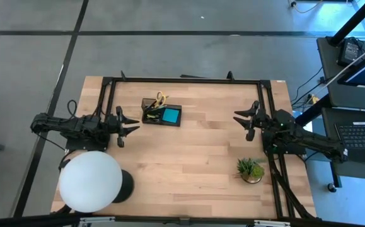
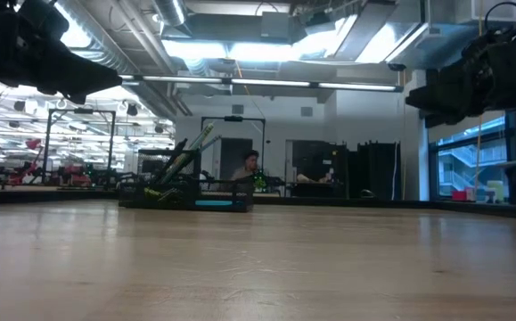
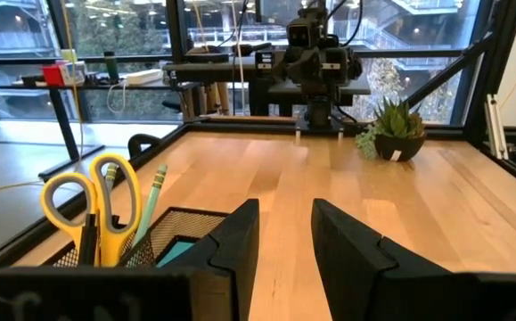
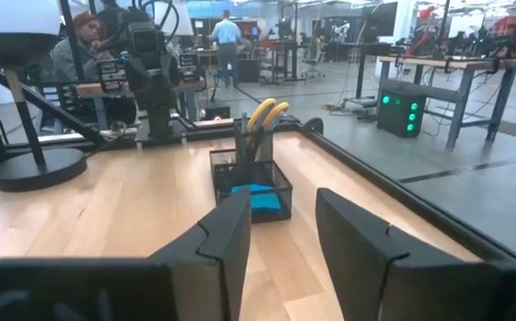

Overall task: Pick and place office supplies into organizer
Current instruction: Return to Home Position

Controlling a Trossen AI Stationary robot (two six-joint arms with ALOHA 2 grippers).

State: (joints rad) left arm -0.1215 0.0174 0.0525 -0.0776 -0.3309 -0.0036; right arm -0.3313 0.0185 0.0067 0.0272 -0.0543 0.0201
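Note:
The black mesh organizer [image 1: 162, 114] stands near the table's far edge, left of centre. Yellow-handled scissors [image 1: 161, 98] and pens stand upright in its cup; a blue note pad [image 1: 171, 115] lies in its tray. It also shows in the low view [image 2: 186, 194], the left wrist view [image 3: 164, 239] and the right wrist view [image 4: 250, 183]. My left gripper [image 1: 132, 123] hovers open just left of the organizer, above the table. My right gripper [image 1: 242, 123] hovers open at the table's right side, well away from it.
A white globe lamp [image 1: 90, 181] on a black base stands at the near left corner. A small green potted plant [image 1: 251, 169] sits at the near right. A black metal frame [image 1: 182, 80] runs along the far, left and right table edges. People show in the room beyond.

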